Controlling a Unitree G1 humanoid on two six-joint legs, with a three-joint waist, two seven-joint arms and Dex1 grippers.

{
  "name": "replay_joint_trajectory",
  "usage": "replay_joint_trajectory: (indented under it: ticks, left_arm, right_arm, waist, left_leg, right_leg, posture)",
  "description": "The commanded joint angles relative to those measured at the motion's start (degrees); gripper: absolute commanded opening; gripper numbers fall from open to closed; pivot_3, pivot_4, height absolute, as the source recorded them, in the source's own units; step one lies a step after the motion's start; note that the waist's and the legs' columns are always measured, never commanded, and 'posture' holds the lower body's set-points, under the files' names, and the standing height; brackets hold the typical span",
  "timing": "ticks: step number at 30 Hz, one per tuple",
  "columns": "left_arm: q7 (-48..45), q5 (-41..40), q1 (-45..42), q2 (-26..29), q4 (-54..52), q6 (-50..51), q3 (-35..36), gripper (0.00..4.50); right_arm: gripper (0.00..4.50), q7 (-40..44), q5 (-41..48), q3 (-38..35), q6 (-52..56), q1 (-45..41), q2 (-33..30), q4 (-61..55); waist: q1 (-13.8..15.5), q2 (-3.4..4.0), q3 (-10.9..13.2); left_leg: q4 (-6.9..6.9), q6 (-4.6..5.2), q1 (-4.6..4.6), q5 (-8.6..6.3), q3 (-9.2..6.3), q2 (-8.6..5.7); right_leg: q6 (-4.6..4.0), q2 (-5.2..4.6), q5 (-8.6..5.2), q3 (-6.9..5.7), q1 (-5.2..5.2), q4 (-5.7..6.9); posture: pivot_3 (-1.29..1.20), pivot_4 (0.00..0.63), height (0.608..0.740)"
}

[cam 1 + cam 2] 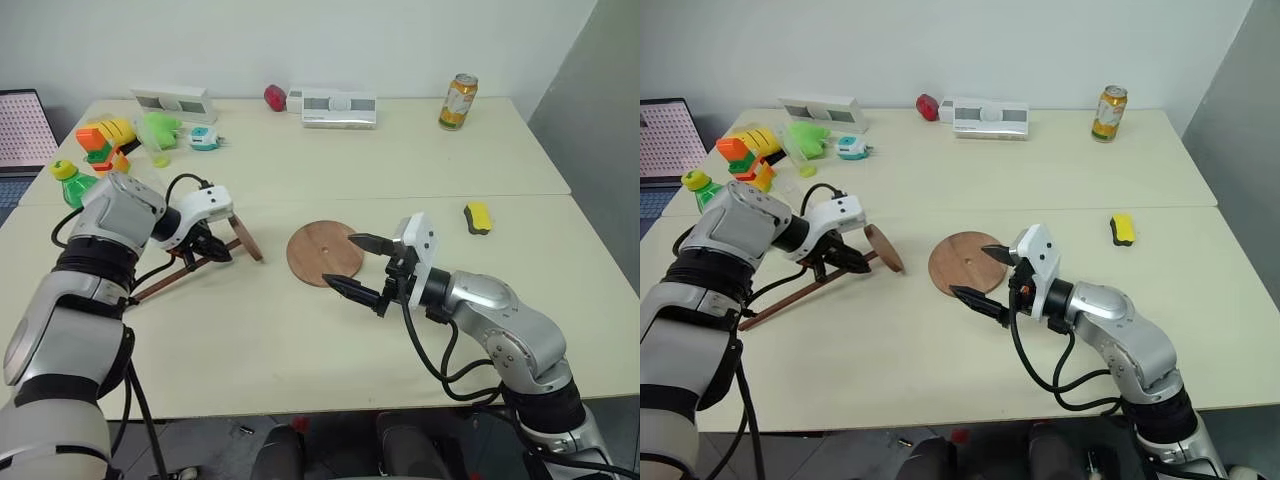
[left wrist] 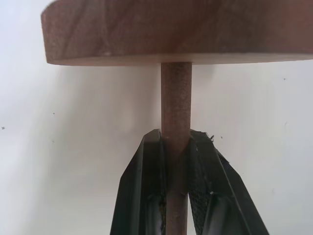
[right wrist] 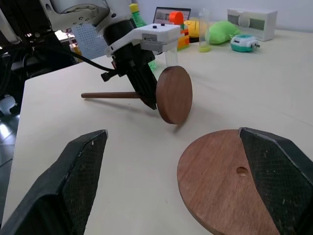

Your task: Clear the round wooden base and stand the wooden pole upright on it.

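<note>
Now: pole gripped near its disc end

Table carries everything. Right gripper, fingers spread wide, sits at the near-right rim of the round wooden base, which lies flat mid-table. Left gripper is clamped on the wooden pole, left of the base, fixed disc resting on edge on the table.

The two head views look forward and down over the counter, while each wrist view peers closely along its own fingers, sharing the wooden pole.
</note>
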Motion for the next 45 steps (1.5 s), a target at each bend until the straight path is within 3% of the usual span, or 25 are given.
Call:
replay_joint_trajectory:
  ticks: [1,3,5,9,13,18,22,29,33,45]
  left_arm:
    - [-6.8,-10.6,-8.3,-1.4,-4.9,13.4,9.0,0.26]
    - [-3.7,-17.1,-10.9,-4.4,-6.9,17.3,16.3,0.26]
    - [9.8,-23.9,-11.3,-11.5,-10.2,20.1,28.4,0.26]
    - [29.3,-27.7,-8.2,-21.7,-17.4,15.2,39.3,0.26]
    - [31.3,-29.5,-0.3,-29.4,-28.8,5.0,37.2,0.26]
    - [36.3,-28.3,3.9,-34.1,-29.9,-4.3,35.7,0.26]
    - [37.5,-26.9,4.7,-34.2,-27.6,-11.5,34.2,0.26]
    - [37.3,-29.7,6.4,-32.9,-28.7,-8.8,33.4,0.26]
    - [37.0,-32.4,8.6,-32.2,-33.7,-3.8,32.1,0.26]
    - [38.8,-33.3,11.1,-32.3,-35.0,-3.6,30.6,0.26]
  right_arm:
    - [4.5,0.5,1.7,-1.3,0.5,-0.4,-0.7,-3.0]
    - [4.5,0.5,2.8,-2.3,1.5,0.7,-1.8,-5.2]
    - [4.5,0.7,5.5,-3.9,3.6,3.0,-3.7,-9.5]
    - [4.5,-0.4,9.6,-6.1,6.2,4.9,-5.4,-13.9]
    - [4.5,-1.1,7.3,-4.3,5.3,7.8,-7.3,-15.1]
    - [4.5,-1.7,5.2,-2.8,3.5,10.1,-7.8,-14.3]
    - [4.5,-3.3,3.8,-2.5,3.2,10.9,-6.8,-13.7]
    - [4.5,-5.6,0.3,-1.2,1.9,10.1,-5.2,-11.6]
    - [4.5,-10.2,-6.7,-0.5,0.3,9.4,-5.2,-8.9]
    - [4.5,-10.8,-7.0,-0.5,1.3,9.8,-2.9,-10.2]
  waist:
    - [0.2,-0.06,0.0]
    - [0.4,-0.13,0.1]
    - [0.5,-0.13,0.0]
    - [0.1,-0.1,0.0]
    - [-0.1,-0.09,0.0]
    - [0.3,-0.1,0.0]
    - [0.4,-0.12,0.0]
    - [0.4,-0.12,0.0]
    - [0.4,-0.11,0.0]
    - [0.4,-0.12,0.0]
  left_leg:
    - [0.05,0.0,-0.09,0.0,-0.06,-0.01]
    - [0.2,-0.01,-0.33,0.01,-0.3,-0.04]
    - [0.18,-0.04,-0.33,0.02,-0.35,-0.09]
    - [0.21,-0.04,-0.31,0.03,-0.57,-0.03]
    - [0.2,-0.05,-0.21,0.04,-0.47,-0.01]
    - [0.27,-0.05,-0.28,0.04,-0.44,-0.09]
    - [0.28,-0.04,-0.27,0.05,-0.42,-0.12]
    - [0.27,-0.04,-0.27,0.05,-0.42,-0.13]
    - [0.27,-0.04,-0.27,0.05,-0.44,-0.13]
    - [0.27,-0.05,-0.27,0.05,-0.43,-0.13]
  right_leg:
    - [0.0,0.0,0.0,-0.06,-0.02,0.0]
    - [0.0,-0.03,0.0,-0.34,-0.06,-0.02]
    - [0.01,-0.12,0.0,-0.39,-0.02,-0.09]
    - [0.05,-0.36,-0.03,-0.63,0.1,-0.06]
    - [0.03,-0.32,-0.02,-0.54,0.09,0.11]
    - [0.03,-0.2,-0.01,-0.51,0.08,0.07]
    - [0.03,-0.2,-0.01,-0.48,0.1,0.07]
    - [0.03,-0.19,-0.01,-0.49,0.1,0.06]
    - [0.03,-0.19,-0.01,-0.49,0.1,0.05]
    - [0.03,-0.19,-0.01,-0.49,0.1,0.04]
  posture:
    - [0.0,0.15,0.74]
    - [0.0,0.15,0.74]
    - [0.0,0.15,0.74]
    - [0.0,0.15,0.74]
    - [0.0,0.15,0.74]
    - [0.0,0.15,0.74]
    - [0.0,0.15,0.74]
    - [0.0,0.15,0.74]
    - [0.0,0.15,0.74]
    - [0.0,0.15,0.74]
